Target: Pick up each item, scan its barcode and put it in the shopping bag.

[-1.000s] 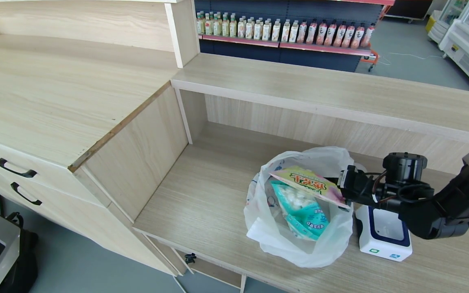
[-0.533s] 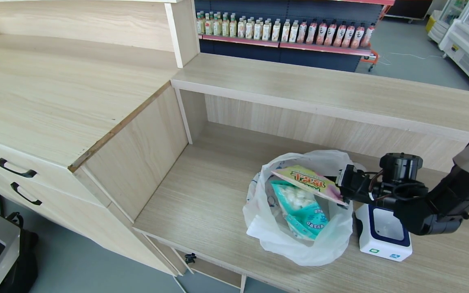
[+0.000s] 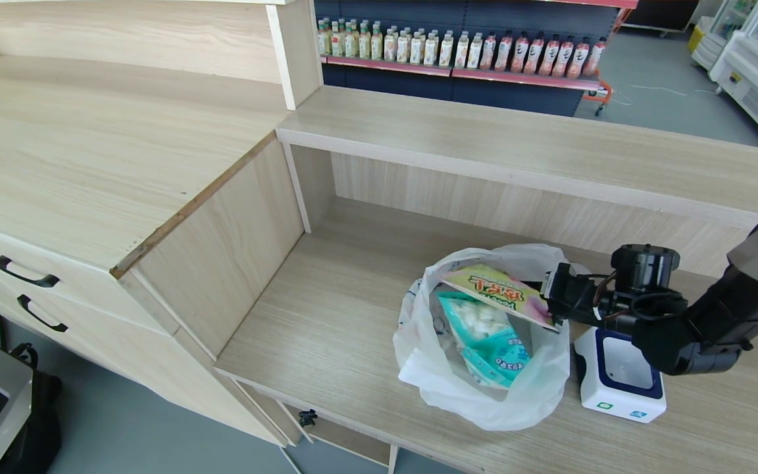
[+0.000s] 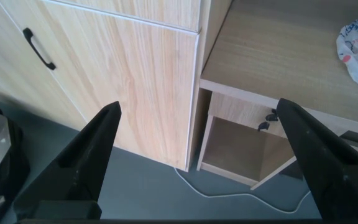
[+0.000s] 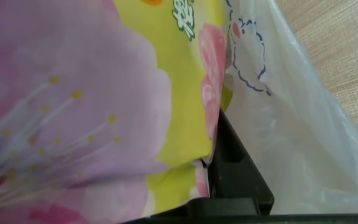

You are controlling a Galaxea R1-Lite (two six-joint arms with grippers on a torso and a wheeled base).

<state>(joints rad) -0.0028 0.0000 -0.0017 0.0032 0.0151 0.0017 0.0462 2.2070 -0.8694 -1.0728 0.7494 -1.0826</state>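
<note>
A white plastic shopping bag (image 3: 484, 401) stands open on the lower counter, with a teal snack pack (image 3: 491, 336) inside it. My right gripper (image 3: 553, 299) is shut on a flat yellow and pink packet (image 3: 497, 293), held tilted over the bag's mouth. In the right wrist view the packet (image 5: 86, 106) sits close against the lens, beside the bag's wall (image 5: 291, 124). A white and blue barcode scanner (image 3: 619, 375) sits on the counter just right of the bag, under my right arm. My left gripper (image 4: 204, 162) hangs open off the counter's front, over the floor.
A tall cabinet with drawers (image 3: 43, 289) flanks the counter on the left. A raised shelf (image 3: 517, 145) runs behind the bag. Bare counter (image 3: 326, 316) lies left of the bag. A store rack of bottles (image 3: 458, 49) stands far behind.
My right gripper with the packet has drifted slightly left and down over the bag. The bag's rim has shifted a little.
</note>
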